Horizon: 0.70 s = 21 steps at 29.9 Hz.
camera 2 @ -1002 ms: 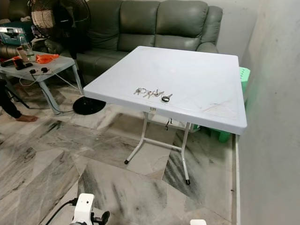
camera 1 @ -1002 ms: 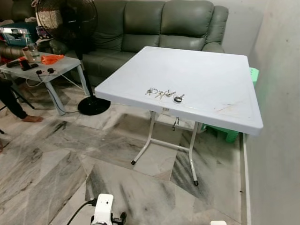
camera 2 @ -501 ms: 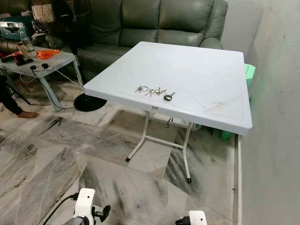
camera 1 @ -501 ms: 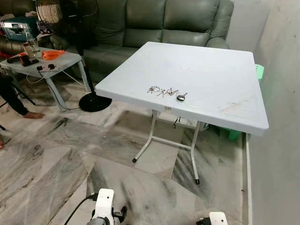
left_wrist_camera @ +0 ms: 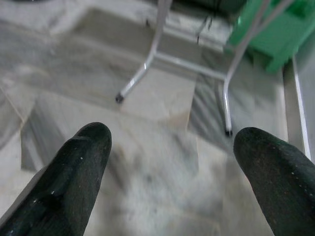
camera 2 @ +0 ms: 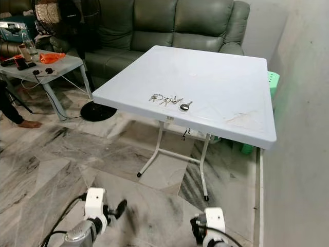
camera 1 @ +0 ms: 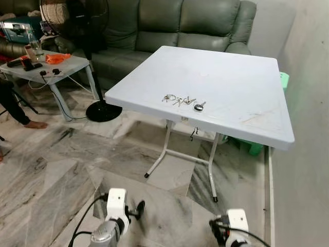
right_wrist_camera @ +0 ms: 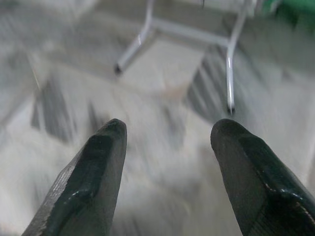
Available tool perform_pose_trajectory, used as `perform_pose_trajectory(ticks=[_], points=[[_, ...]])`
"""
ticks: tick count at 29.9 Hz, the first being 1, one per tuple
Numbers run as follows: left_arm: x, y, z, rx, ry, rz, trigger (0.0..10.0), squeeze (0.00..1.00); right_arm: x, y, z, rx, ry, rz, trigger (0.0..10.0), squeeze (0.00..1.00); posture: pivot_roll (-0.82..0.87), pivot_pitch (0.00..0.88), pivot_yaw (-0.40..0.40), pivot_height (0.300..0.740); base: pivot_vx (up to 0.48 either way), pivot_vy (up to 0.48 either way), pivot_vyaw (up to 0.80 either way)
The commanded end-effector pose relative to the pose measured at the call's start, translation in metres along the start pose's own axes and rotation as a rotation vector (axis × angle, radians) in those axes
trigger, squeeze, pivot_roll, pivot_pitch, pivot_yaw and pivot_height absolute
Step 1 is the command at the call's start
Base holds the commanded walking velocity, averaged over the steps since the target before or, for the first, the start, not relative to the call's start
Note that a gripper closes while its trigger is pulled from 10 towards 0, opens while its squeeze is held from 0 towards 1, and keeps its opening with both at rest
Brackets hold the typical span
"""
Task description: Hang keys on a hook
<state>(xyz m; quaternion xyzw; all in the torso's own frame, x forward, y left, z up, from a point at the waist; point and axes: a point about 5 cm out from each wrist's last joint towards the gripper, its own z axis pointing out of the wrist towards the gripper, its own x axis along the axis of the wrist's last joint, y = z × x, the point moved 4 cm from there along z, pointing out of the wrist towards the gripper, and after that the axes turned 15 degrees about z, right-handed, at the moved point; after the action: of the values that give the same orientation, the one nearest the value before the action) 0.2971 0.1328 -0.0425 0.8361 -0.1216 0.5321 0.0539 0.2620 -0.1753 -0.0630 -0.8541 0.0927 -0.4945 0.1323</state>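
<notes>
Nothing done yet — keys (camera 1: 182, 101) lie mid-frame on the table (camera 1: 241, 77); both grippers — left (left_wrist_camera: 167, 172), right (right_wrist_camera: 167, 172) — gape wide, empty.

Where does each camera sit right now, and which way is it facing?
Left eye, right eye: on the head, looking forward and down at the white table with the keys; left gripper and right gripper low in frame.
Left wrist: on the left arm, facing the floor and table legs between its open fingers.
Right wrist: same floor and legs between its open fingers.
Shared: both wrists see the table legs.
</notes>
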Motion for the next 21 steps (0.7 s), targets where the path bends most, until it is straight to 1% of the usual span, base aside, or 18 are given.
perform_pose_trajectory(ticks=[1,2,3,4,6,8,9,10,14,15,17,18,19,21], points=[[0.014,-0.007,0.004,0.02,0.049,0.004,10.0,0.0,0.016,-0.006,0.005,0.026,0.071,0.017,10.0,0.0,-0.04,0.0,-0.002,0.74,0.0,0.0,0.0],[0.021,-0.008,0.006,0.03,0.068,-0.007,10.0,0.0,0.024,-0.01,0.007,0.041,0.103,0.018,10.0,0.0,-0.04,0.0,-0.002,0.74,0.0,0.0,0.0],[0.033,-0.011,0.011,0.04,0.097,-0.029,10.0,0.0,0.039,-0.017,0.011,0.062,0.158,0.025,10.0,0.0,-0.04,0.0,-0.002,0.74,0.0,0.0,0.0],[0.043,-0.012,0.013,0.043,0.123,-0.019,10.0,0.0,0.047,-0.021,0.014,0.075,0.186,0.031,10.0,0.0,-0.04,0.0,-0.002,0.74,0.0,0.0,0.0],[0.055,-0.013,0.016,0.043,0.16,0.003,10.0,0.0,0.057,-0.026,0.017,0.095,0.222,0.038,10.0,0.0,-0.04,0.0,-0.001,0.74,0.0,0.0,0.0],[0.067,-0.014,0.019,0.037,0.198,0.006,10.0,0.0,0.068,-0.032,0.019,0.117,0.258,0.047,10.0,0.0,-0.04,0.0,-0.001,0.74,0.0,0.0,0.0],[0.082,-0.017,0.021,0.049,0.239,0.027,10.0,0.0,0.08,-0.038,0.02,0.143,0.3,0.036,10.0,0.0,-0.04,0.0,0.0,0.74,0.0,0.0,0.0],[0.09,-0.018,0.021,0.05,0.269,0.038,10.0,0.0,0.087,-0.041,0.02,0.153,0.328,0.03,10.0,0.0,-0.04,0.0,0.0,0.74,0.0,0.0,0.0],[0.109,-0.019,0.023,0.04,0.329,0.039,10.0,0.0,0.106,-0.045,0.019,0.156,0.398,-0.016,10.0,0.0,-0.04,0.0,0.001,0.74,0.0,0.0,0.0],[0.12,-0.019,0.023,0.03,0.37,0.032,10.0,0.0,0.114,-0.047,0.019,0.162,0.428,-0.019,10.0,0.0,-0.04,0.0,0.001,0.74,0.0,0.0,0.0],[0.129,-0.019,0.022,0.027,0.403,0.023,10.0,0.0,0.122,-0.047,0.018,0.166,0.454,-0.011,10.0,0.0,-0.04,0.0,0.0,0.74,0.0,0.0,0.0],[0.139,-0.018,0.021,0.023,0.447,0.012,10.0,0.0,0.131,-0.049,0.016,0.173,0.487,-0.007,10.0,0.0,-0.04,0.0,-0.001,0.74,0.0,0.0,0.0],[0.139,-0.018,0.021,0.023,0.447,0.012,10.0,0.0,0.131,-0.049,0.016,0.173,0.487,-0.007,10.0,0.0,-0.04,0.0,-0.001,0.74,0.0,0.0,0.0],[0.147,-0.018,0.019,0.022,0.48,0.012,10.0,0.0,0.139,-0.052,0.013,0.188,0.521,0.002,10.0,0.0,-0.04,0.0,-0.001,0.74,0.0,0.0,0.0]])
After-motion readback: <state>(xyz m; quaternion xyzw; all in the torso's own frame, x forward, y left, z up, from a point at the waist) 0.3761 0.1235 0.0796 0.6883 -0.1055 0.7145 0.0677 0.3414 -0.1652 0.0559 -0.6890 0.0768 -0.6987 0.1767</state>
